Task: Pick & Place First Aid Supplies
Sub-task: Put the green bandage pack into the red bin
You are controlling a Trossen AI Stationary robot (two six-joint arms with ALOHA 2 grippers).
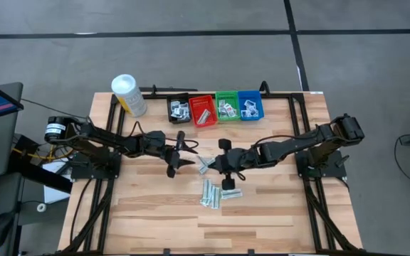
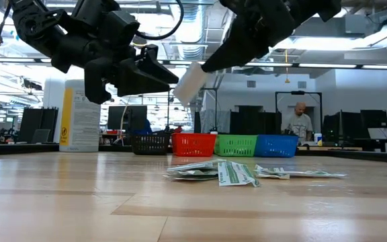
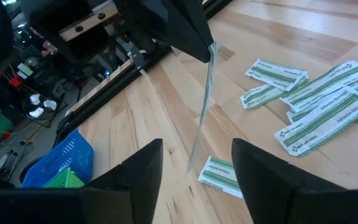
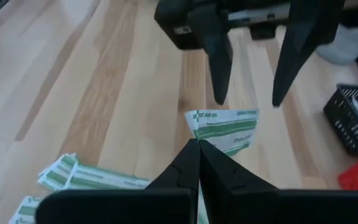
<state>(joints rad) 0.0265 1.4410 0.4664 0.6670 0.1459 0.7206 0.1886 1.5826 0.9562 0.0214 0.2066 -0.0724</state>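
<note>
Dangling from the right gripper (image 4: 197, 152), a pale-green striped packet (image 4: 224, 129) hangs.

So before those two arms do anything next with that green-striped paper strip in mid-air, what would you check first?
1. Right gripper shut on the pale-green striped paper strip: ok.
2. Left gripper open, facing the strip's free end: ok.
3. Strip lifted off the wooden table: ok.
4. Red, green and blue plastic bins upright behind: ok.
5. Which bin this strip belongs in: cannot tell.
6. Remaining green strips lying apart from both grippers: ok.
</note>
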